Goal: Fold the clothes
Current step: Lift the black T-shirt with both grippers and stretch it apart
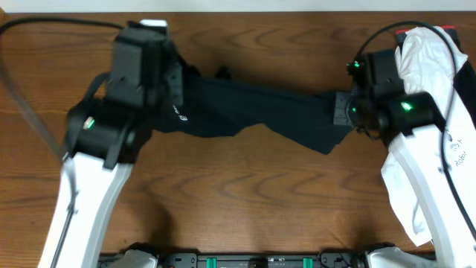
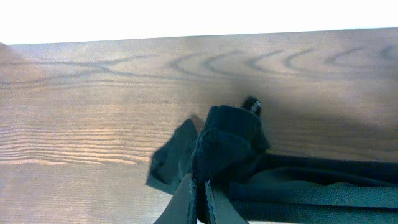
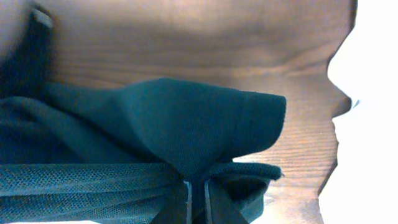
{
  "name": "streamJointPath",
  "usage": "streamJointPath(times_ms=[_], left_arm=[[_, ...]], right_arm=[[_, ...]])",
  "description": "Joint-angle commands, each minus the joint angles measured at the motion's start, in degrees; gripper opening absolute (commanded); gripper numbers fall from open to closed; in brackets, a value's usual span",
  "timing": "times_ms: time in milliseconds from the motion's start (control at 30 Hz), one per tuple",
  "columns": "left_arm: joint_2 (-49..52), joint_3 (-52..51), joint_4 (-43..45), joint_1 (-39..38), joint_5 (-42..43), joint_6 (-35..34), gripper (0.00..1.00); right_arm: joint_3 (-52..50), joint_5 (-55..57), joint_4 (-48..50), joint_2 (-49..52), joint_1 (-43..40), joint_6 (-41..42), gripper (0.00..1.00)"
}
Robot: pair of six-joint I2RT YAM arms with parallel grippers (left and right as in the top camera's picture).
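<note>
Black T-shirt point(image 1: 253, 112) pulled into a long, bunched band across the far half of the wooden counter point(image 1: 238, 201), small white lettering point(image 1: 181, 115) near its left end. Pinched at that end by the left fingers point(image 2: 181, 202), closed tight on a wad of fabric. Pinched at the other end by the right fingers point(image 3: 219, 205), likewise clamped on a fold, cloth spreading above them. Farther out, draped by the right arm at the counter's far right corner, a white garment point(image 1: 428, 59).
</note>
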Motion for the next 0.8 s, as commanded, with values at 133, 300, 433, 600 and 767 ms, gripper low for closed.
streamJointPath(times_ms=[133, 300, 433, 600, 767], left_arm=[[-12.15, 0.76, -1.44, 0.79, -5.07, -0.17, 0.06], [-18.95, 3.91, -2.91, 0.79, -3.87, -2.14, 0.05], [-22.45, 8.85, -6.36, 0.79, -3.69, -2.32, 0.06], [-23.65, 16.06, -13.99, 0.79, -3.69, -2.34, 0.06], [-23.58, 19.08, -20.48, 0.79, -3.72, -2.32, 0.06]], right_arm=[[0.72, 3.72, 1.22, -12.92, -1.46, -2.01, 0.01], [0.72, 0.39, 4.66, -19.98, -1.44, -3.72, 0.01], [0.72, -1.73, 6.03, -24.02, -1.44, -4.31, 0.01], [0.72, -1.7, 3.5, -26.51, -1.44, -1.77, 0.01], [0.72, -1.7, -0.48, -26.8, -1.44, 1.86, 0.01]])
